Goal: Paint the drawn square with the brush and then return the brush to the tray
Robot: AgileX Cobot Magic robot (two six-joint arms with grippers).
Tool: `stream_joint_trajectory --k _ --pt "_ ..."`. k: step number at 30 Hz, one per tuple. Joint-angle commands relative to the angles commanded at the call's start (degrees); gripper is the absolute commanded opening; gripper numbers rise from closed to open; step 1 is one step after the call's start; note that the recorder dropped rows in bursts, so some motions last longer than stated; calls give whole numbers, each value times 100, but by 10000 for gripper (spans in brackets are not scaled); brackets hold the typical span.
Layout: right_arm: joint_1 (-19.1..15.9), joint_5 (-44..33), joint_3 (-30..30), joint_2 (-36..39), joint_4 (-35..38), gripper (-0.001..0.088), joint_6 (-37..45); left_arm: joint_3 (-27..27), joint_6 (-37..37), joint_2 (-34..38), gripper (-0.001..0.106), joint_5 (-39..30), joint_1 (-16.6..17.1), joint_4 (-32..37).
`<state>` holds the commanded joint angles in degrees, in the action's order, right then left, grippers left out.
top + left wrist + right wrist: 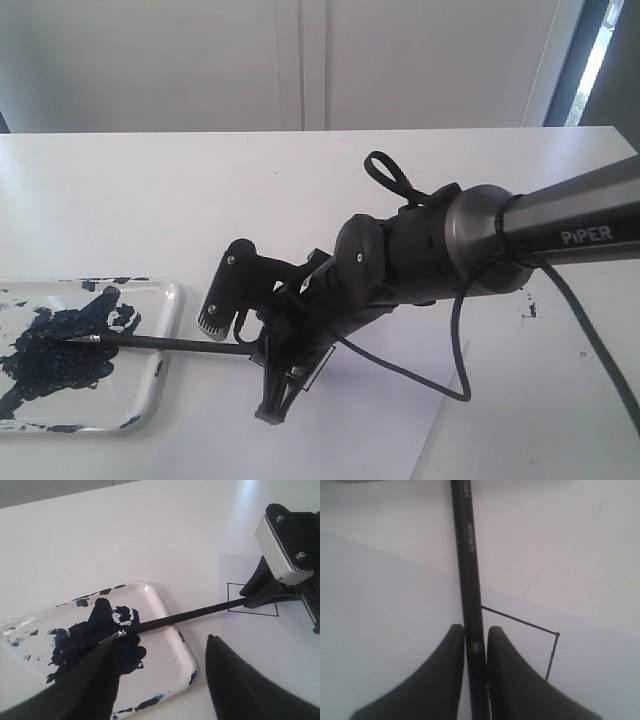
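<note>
Paint is not on the drawn square [257, 610] yet. It is only a thin black outline on the white paper [260, 650], and the inside is white. So I think the painting has not begun.

The brush [185, 616] crosses one side of the square. Its tip sits in the dark blue paint [95, 645] in the tray [175, 647]. I think it is picking up paint.

The right gripper [476, 630] has the brush by the handle, with its fingers [445, 670] pressed close on both sides. The left gripper [162, 640] hangs near the tray, wide open, with nothing in it.

Here is what is left to do. Carry the wet tip to the square and fill it in. Then put the brush back in the tray and let go.

The left wrist view shows the tray, the brush tip and the square all at once. The right wrist view shows the grip up close and one corner of the square [530, 645], and a bit of the tray's edge. The exterior view shows the tray [130, 385] at the left of the surface [150, 200] and the right arm reaching across to it. The square only partly shows there, because the arm is in front of it.
</note>
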<state>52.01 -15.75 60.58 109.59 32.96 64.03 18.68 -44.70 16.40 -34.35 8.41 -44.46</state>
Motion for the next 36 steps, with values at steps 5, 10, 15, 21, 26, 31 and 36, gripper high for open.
stream_joint_trajectory --k 5,10,15,21,26,31,36 --pt "0 0 0 116 0 157 0 0 0 0 562 0 0 0" --pt "0 0 0 228 45 153 0 0 0 0 562 0 0 0" --pt "0 -1 23 228 85 54 -12 0 0 0 562 0 0 0" --pt "0 -65 23 228 162 0 -12 0 0 0 562 0 0 0" --pt "0 -150 23 178 162 0 -12 0 0 0 562 0 0 0" --pt "0 -345 27 -192 177 0 -122 0 0 0 563 13 0 0" --pt "0 -583 27 -693 173 0 -122 0 0 0 563 13 0 0"
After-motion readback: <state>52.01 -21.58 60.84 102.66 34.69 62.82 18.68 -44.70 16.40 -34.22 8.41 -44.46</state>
